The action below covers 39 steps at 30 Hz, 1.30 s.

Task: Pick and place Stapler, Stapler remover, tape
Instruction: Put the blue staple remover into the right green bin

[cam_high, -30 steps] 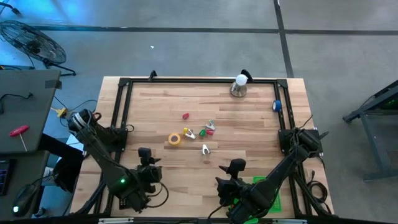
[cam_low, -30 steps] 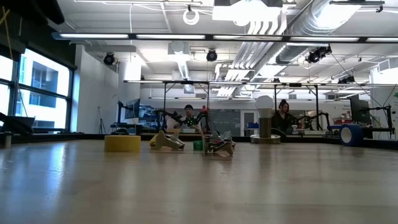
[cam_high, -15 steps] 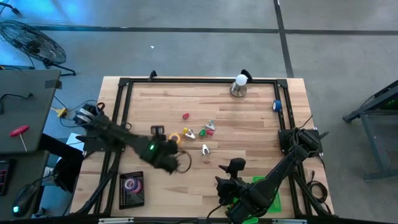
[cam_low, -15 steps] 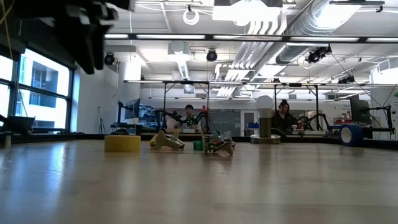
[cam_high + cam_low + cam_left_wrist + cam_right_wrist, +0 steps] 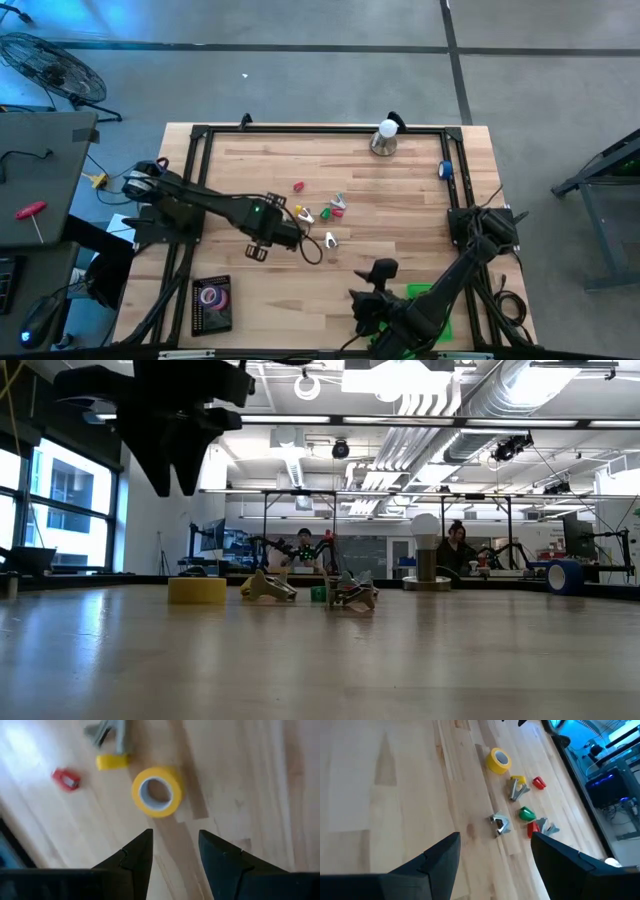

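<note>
A yellow-orange tape roll lies flat on the wooden table, hole up; it also shows in the low view. My left gripper is open and hangs above it, a little to its near side, touching nothing; in the high view it covers the roll. Several small stapler removers lie just right of the roll: a yellow one, a silver one, a red one. A pink tape ring lies on a black tray. My right gripper is open and empty near the table's near edge.
The black tray sits at the near left. A green basket lies under my right arm. A lamp bulb on a stand and a blue roll stand at the far right. A black frame runs along the table's edges.
My left gripper has swung up from over the black tray at the near left edge toward the table's middle, and now hangs over the yellow-orange roll. The tray with the pink ring has come into view. The roll has not moved.
</note>
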Motion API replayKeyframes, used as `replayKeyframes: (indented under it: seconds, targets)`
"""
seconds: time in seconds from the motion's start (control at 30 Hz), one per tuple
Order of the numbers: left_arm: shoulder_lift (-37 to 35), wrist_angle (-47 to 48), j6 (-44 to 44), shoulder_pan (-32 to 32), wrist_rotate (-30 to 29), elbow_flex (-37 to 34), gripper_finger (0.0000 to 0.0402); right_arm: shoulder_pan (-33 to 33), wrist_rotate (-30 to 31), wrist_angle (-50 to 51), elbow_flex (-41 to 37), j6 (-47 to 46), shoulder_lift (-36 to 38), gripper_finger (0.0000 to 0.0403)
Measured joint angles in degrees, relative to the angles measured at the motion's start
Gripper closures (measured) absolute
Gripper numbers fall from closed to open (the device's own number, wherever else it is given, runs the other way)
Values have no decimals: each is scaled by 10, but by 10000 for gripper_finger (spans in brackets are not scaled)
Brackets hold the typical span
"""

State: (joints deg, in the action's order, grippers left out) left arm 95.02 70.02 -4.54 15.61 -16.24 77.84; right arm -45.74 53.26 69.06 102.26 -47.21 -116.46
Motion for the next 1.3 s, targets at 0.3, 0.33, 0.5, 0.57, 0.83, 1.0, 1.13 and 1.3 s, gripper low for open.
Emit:
replayKeyframes:
  seconds: [0.3,0.33,0.5,0.57,0.83,1.0,1.13,1.3]
  targets:
    - [0,-13,-126,1,3,0,250,-31,-25,-6,0,-98,0,167]
    - [0,-15,-134,-1,3,0,250,-36,-25,-10,0,-109,0,167]
    - [0,-43,-167,-20,25,0,250,-57,-25,-35,0,-144,0,167]
    - [0,-70,-191,-28,56,0,250,-66,-25,-50,0,-144,0,167]
    - [1,-245,-318,-52,141,0,250,-90,4,-69,0,-146,0,167]
    - [25,-300,-347,-67,192,-1,250,-96,11,-73,0,-170,0,167]
    - [58,-300,-351,-74,198,-1,250,-98,11,-93,0,-173,0,167]
    - [101,-301,-382,-74,205,-1,250,-99,14,-102,0,-172,0,167]
